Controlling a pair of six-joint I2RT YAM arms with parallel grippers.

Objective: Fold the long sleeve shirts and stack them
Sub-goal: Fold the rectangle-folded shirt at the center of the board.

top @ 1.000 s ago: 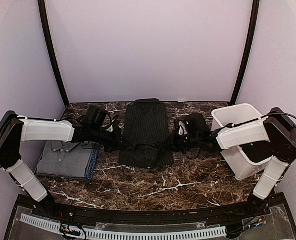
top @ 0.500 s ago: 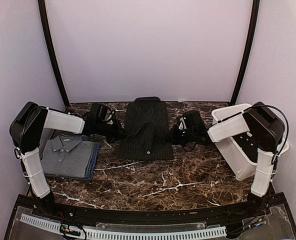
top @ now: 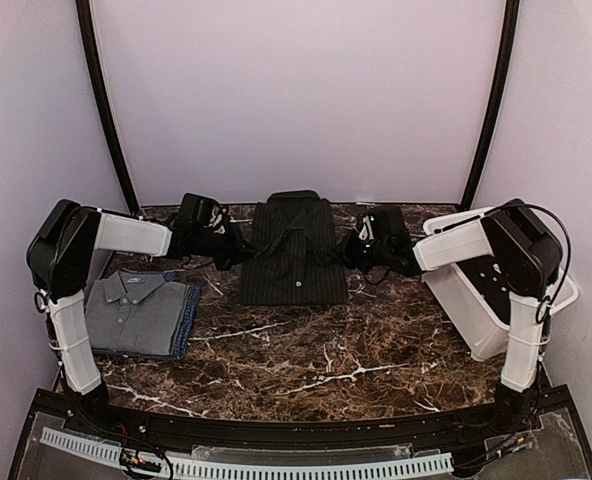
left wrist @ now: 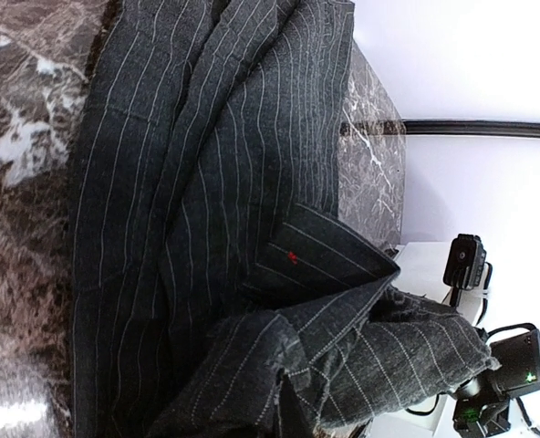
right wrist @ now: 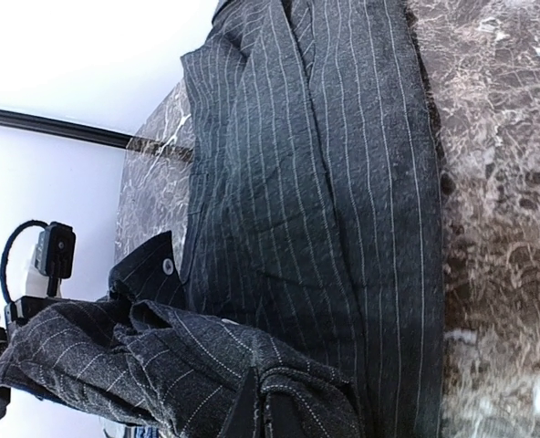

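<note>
A charcoal pinstriped long sleeve shirt [top: 294,262] lies at the back middle of the marble table, collar toward the far wall. Its lower part is lifted and doubled over the body. My left gripper [top: 239,250] is shut on the left side of that raised hem, and the bunched cloth [left wrist: 343,356] fills the bottom of the left wrist view. My right gripper [top: 353,250] is shut on the right side of the hem [right wrist: 206,365]. A folded grey shirt [top: 128,310] rests on a blue one [top: 188,322] at the left.
A white plastic tub [top: 496,300] stands at the right edge, close behind my right arm. Purple walls and black corner posts close in the back and sides. Bare marble [top: 316,360] lies between the shirt and the arm bases.
Both arms have swung toward the back wall, carrying the shirt's lower hem up and over its body. The shirt's outline on the table is shorter now.
</note>
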